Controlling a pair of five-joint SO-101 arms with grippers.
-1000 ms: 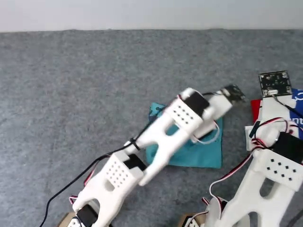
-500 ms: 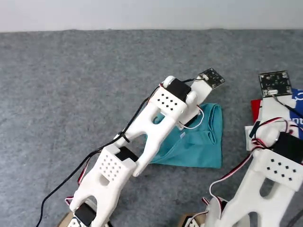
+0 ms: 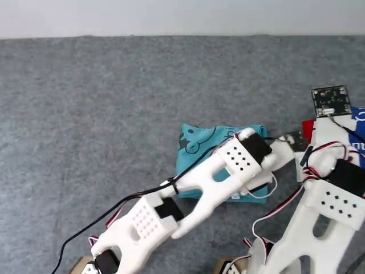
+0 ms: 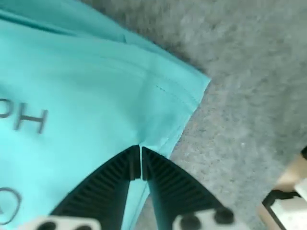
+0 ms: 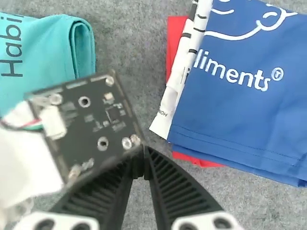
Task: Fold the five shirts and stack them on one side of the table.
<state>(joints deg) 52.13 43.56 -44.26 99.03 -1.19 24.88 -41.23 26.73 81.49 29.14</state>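
High view: our left arm (image 3: 228,165) lay stretched across the teal shirt (image 3: 199,140).
We saw left gripper (image 4: 140,149) and right gripper (image 5: 145,153) both clenched tight.

The folded teal fabric shirt (image 3: 199,140) has dark print. Right of it: blue fabric shirt (image 5: 249,96) with white lettering, white shirt (image 5: 173,98) marked black, red shirt (image 5: 175,43). Grey felt tabletop (image 3: 85,114).

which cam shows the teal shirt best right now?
High view: the teal shirt lies nearly whole, folded on the grey table, though the left arm crosses it. Left wrist view gives one corner close up at the left gripper; right wrist view gives a folded edge.
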